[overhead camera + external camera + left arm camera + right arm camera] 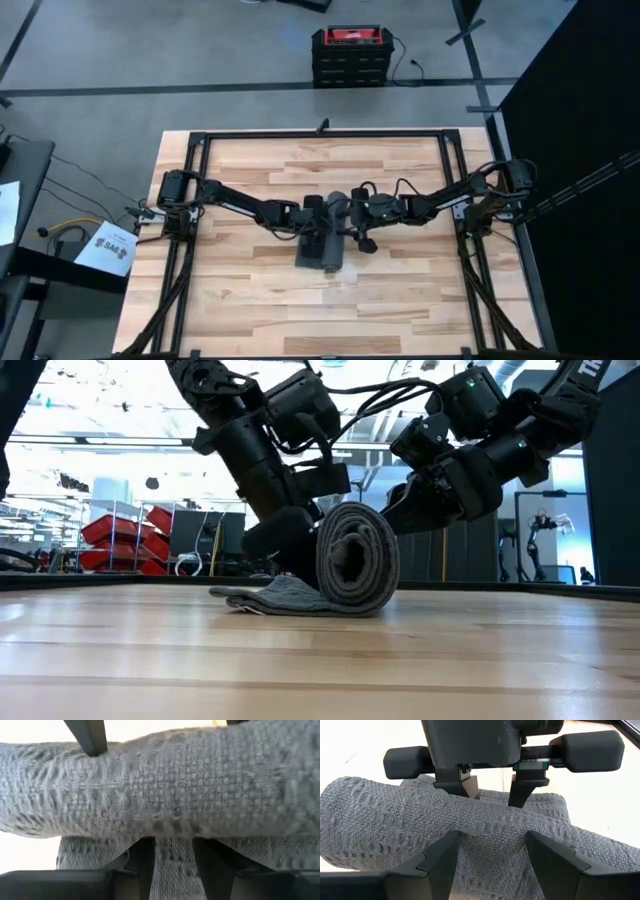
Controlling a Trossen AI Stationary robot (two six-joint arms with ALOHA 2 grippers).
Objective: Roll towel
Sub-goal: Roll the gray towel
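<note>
Both arms are rolling the towel [352, 565] at mid-desk [250, 300].
Left gripper [491, 790] and right gripper [490, 857], fingers spread, are straddling the roll; pushing evenly should be keeping it tight over the flat tail.

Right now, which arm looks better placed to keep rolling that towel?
Hard to say; probably both. The left gripper and right gripper face each other across the half-rolled grey towel, its flat tail unrolled.

Four cameras, one roll in the middle.
The high view looked straight down on the whole bench [250, 300]; the low view sat level with its top, facing the room; both wrist views pressed close against the towel [322, 250], which all four shared.
</note>
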